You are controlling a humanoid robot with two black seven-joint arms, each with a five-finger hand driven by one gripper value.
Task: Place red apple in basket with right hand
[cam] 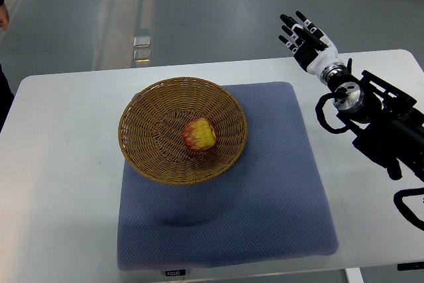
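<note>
I see the apple (199, 134) lying inside the basket (142, 114), about at the middle of its bowl, red and yellow streaks facing up. The basket sits on the far left part of a blue mat (278, 183), its left rim hanging past the mat's left edge over the table (59, 197). The mat covers the middle of the table and reaches to the near edge.

My right hand (305, 36) is up past the table's far edge, toward the far right corner, well apart from the basket. Its fingers (290, 31) are stretched out straight and a little spread, holding nothing. The right arm (371, 114) runs back over the right side of the table to the picture's right edge.

At the far left edge I can just make out part of a person (3, 14).
</note>
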